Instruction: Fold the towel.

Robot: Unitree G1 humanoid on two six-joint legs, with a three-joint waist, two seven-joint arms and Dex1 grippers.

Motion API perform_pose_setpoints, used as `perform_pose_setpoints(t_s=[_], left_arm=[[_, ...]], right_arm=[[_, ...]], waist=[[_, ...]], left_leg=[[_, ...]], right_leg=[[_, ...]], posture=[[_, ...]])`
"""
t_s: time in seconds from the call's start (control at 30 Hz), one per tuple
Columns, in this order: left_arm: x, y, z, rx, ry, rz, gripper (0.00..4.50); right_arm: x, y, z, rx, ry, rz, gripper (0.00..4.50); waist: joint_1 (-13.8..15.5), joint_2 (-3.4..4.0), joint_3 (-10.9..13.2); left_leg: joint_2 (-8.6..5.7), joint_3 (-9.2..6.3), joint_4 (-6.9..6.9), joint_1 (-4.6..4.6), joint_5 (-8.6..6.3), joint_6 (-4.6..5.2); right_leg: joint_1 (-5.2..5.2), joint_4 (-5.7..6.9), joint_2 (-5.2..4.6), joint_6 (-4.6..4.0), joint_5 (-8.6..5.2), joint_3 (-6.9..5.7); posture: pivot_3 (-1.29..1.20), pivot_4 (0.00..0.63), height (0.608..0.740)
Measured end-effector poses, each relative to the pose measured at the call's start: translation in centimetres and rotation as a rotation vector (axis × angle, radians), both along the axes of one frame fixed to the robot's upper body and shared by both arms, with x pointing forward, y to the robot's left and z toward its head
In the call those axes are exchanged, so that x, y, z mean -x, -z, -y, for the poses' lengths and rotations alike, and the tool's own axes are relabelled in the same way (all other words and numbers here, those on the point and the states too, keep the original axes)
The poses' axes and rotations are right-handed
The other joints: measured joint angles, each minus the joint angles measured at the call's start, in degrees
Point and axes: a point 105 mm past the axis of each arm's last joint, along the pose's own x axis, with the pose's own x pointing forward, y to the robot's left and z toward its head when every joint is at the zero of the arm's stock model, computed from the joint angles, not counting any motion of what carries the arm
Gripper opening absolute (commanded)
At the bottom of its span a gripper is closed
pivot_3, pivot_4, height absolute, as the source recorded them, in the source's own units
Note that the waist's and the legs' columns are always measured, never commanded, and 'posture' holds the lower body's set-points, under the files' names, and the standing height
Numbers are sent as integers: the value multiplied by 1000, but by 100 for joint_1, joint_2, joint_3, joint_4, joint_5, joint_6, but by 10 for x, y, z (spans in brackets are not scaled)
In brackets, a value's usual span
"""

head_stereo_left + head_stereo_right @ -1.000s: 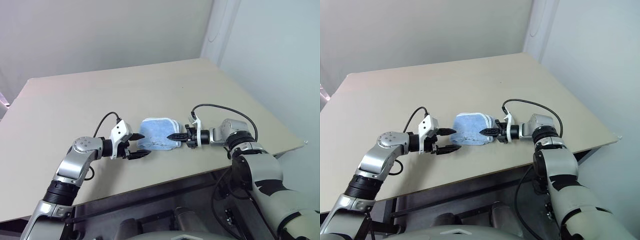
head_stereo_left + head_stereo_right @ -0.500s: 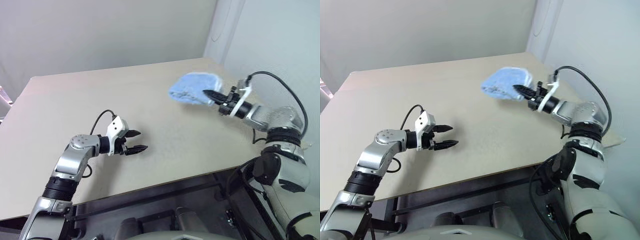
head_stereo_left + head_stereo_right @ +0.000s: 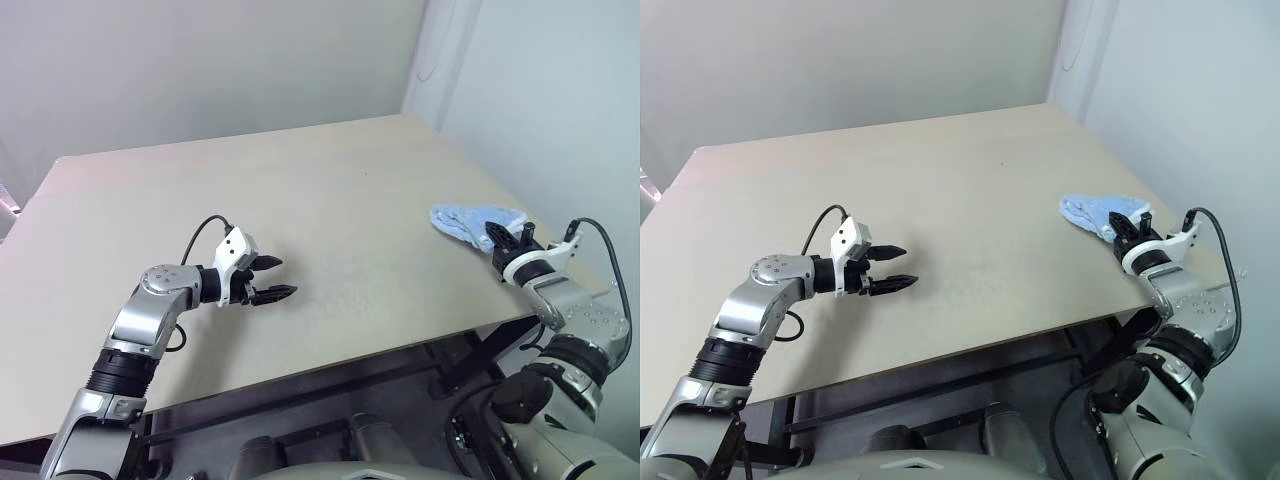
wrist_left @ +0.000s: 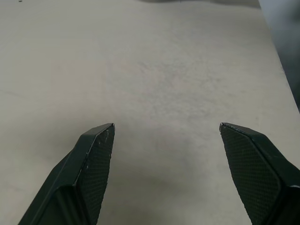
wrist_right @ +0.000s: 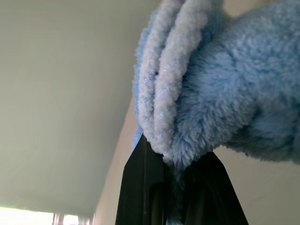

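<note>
Beige table (image 3: 300, 190), pale grey walls (image 3: 200, 60)

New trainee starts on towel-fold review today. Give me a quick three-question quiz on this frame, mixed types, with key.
1. True or false: the left gripper holds a corner of the towel.
2. Where is the towel now? A) flat at the table's middle B) at the table's right edge, clamped in the right gripper C) on the floor
3. Fill in: the left gripper hangs over bare table with its fingers ____.

Key:
1. False; nothing is between its fingers.
2. B; the right wrist view shows the bunched cloth pinched between the black fingers.
3. open
</note>
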Motion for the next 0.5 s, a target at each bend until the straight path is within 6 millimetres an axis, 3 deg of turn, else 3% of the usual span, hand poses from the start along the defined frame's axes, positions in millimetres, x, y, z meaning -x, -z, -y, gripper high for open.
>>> perform_pose_setpoints(t_s=[0.13, 0.3, 0.5], left_arm=[[0, 0, 0, -1, -2, -2, 3810], [3, 1, 0, -2, 2, -3, 3810], [3, 1, 1, 14, -2, -19, 3810]], right_arm=[[16, 25, 1, 35, 25, -105, 26], [23, 26, -5, 55, 18, -121, 26], [30, 36, -7, 6, 33, -154, 2059]], waist=[[14, 3, 2], [15, 2, 1], [11, 4, 1]], left_leg=[[-1, 2, -8, -7, 0, 0], [1, 3, -28, -2, 0, 0], [2, 4, -58, 1, 0, 1]], right_leg=[[0, -16, -4, 0, -1, 1], [1, -30, -3, 0, -1, 1], [1, -50, 1, -1, -1, 1]], posture=[[0, 0, 729], [0, 0, 729], [0, 0, 729]])
